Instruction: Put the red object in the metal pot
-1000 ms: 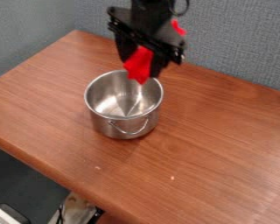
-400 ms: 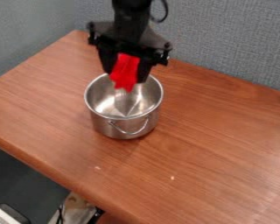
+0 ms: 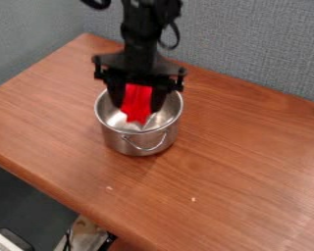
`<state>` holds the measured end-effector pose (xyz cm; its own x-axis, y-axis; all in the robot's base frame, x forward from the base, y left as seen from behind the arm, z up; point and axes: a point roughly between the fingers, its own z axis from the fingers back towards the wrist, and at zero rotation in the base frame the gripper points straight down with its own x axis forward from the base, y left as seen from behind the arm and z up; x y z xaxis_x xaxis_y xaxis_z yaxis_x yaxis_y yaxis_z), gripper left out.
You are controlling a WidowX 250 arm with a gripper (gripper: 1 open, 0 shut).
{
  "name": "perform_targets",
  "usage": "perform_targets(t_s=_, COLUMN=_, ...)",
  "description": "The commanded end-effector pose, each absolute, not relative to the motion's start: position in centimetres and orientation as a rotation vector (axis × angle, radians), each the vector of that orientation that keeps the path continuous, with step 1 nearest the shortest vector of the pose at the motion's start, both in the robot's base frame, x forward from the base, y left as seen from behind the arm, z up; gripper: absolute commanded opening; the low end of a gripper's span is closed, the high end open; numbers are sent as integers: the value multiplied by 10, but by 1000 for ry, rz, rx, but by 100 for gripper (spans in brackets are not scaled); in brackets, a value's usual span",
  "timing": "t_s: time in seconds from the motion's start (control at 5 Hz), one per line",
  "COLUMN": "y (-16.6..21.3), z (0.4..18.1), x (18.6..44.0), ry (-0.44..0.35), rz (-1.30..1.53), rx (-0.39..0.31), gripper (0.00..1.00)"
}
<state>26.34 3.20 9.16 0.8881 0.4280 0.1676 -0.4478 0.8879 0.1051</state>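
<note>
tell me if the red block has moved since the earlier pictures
Yes, the red block has moved down, deeper into the metal pot.

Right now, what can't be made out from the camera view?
Camera view only:
- Fingers: tips blurred and dark against the red block; exact contact points unclear.
- Red block: upper part hidden by the fingers.
- Metal pot: back rim hidden behind gripper and block; far outer side hidden by the pot itself.
- Block's lower end: too small to tell whether it touches the pot's inside.
- Arm: cut off by the top edge.
</note>
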Motion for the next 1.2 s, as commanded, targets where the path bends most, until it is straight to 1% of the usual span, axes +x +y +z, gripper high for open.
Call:
perform_targets(t_s=0.0, y=36, z=91, x=262, ry=-147, rz=594, rx=125, gripper=0)
perform_targets(t_s=0.4, y=37, z=85, x=261, ry=-120, rz=664, rx=120, gripper=0)
perform_targets(t_s=0.6, y=36, z=83, x=261, ry=-110, rz=684, rx=117, gripper=100)
perform_targets(t_s=1.0, y=38, z=77, x=261, ry=-107, rz=710, rx=106, gripper=100)
